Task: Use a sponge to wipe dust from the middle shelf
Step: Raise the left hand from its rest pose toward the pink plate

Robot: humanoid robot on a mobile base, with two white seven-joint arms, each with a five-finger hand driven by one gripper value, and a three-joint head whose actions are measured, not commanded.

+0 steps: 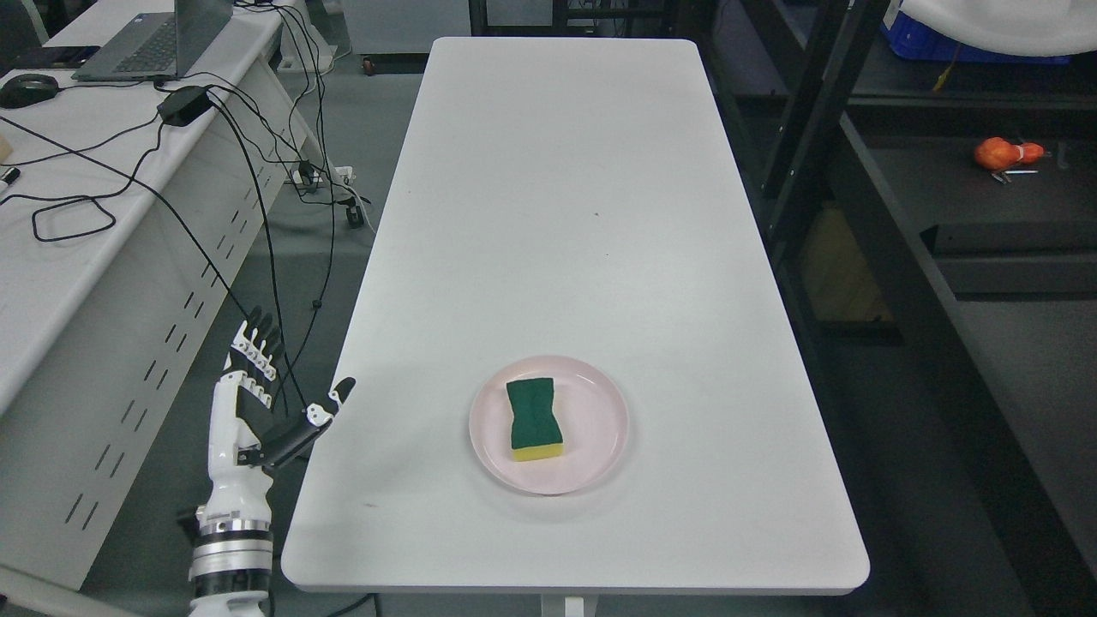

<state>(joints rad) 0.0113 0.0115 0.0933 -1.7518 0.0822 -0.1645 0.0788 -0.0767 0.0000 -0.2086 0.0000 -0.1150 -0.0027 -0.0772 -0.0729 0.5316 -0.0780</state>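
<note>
A sponge [535, 420] with a green scouring top and yellow underside lies on a pale pink plate [600, 428] near the front of the white table [557, 214]. My left hand [274, 386] is raised beside the table's left front edge, well left of the plate, its fingers spread and holding nothing. Only its thumb reaches over the table edge. The dark metal shelf unit [900, 283] stands to the right of the table. No right arm shows.
A desk [77, 248] with a laptop [154, 38], a mouse and dangling black cables stands to the left, close behind my left hand. An orange object [998, 154] lies on the dark shelf surface at the right. A blue bin sits at the top right.
</note>
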